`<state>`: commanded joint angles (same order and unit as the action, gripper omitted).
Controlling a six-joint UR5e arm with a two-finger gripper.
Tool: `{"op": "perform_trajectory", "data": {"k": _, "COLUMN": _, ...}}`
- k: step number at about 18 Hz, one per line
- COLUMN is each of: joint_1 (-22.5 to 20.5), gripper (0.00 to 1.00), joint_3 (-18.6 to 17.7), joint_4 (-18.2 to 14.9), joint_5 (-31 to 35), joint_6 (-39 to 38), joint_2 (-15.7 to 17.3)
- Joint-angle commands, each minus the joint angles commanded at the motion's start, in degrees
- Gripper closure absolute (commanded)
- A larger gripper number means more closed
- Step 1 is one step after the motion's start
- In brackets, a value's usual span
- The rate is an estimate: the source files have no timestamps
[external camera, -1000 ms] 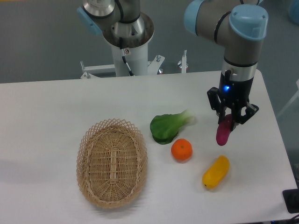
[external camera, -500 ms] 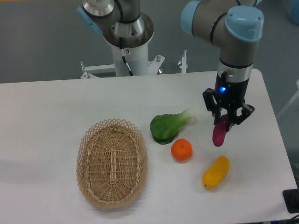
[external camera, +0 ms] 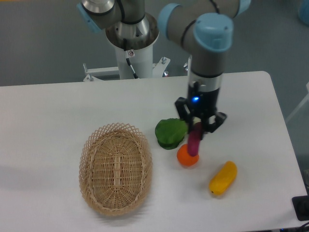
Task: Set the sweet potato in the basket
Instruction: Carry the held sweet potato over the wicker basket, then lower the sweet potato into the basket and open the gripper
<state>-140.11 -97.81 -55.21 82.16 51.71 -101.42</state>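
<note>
My gripper (external camera: 197,127) is shut on the sweet potato (external camera: 194,142), a slim magenta-purple tuber that hangs down from the fingers above the table. It is in front of the round orange (external camera: 186,158) in this view. The basket (external camera: 116,167), an oval tan wicker one, stands at the front left of the table, well to the left of the gripper and empty.
A green leafy vegetable (external camera: 170,132) lies just left of the gripper, partly hidden by it. A yellow-orange oblong vegetable (external camera: 223,178) lies at the front right. The robot's base (external camera: 131,43) stands behind the table's far edge.
The gripper has carried the sweet potato leftward from the right side of the table to above the orange. The other items have not moved.
</note>
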Motion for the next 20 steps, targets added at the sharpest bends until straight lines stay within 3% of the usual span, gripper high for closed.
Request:
{"op": "perform_trajectory", "data": {"k": 5, "joint_1": 7.8, "gripper": 0.67, "joint_3": -4.7, "joint_4": 6.7, "joint_5": 5.8, "joint_6": -9.7, "joint_2": -1.7}}
{"op": "perform_trajectory", "data": {"k": 9, "joint_1": 11.8, "gripper": 0.65, "joint_3": -3.9, "joint_4": 7.6, "joint_5": 6.0, "joint_6": -16.1, "joint_2": -4.6}}
{"op": "perform_trajectory", "data": {"k": 14, "joint_1": 16.0, "gripper": 0.65, "joint_3": -3.8, "joint_4": 7.8, "joint_5": 11.7, "joint_6": -16.6, "joint_2": -8.6}}
{"op": "perform_trajectory", "data": {"k": 20, "joint_1": 18.3, "gripper": 0.62, "joint_3": -4.6, "joint_4": 9.1, "joint_5": 12.3, "joint_6": -16.1, "joint_2": -10.9}}
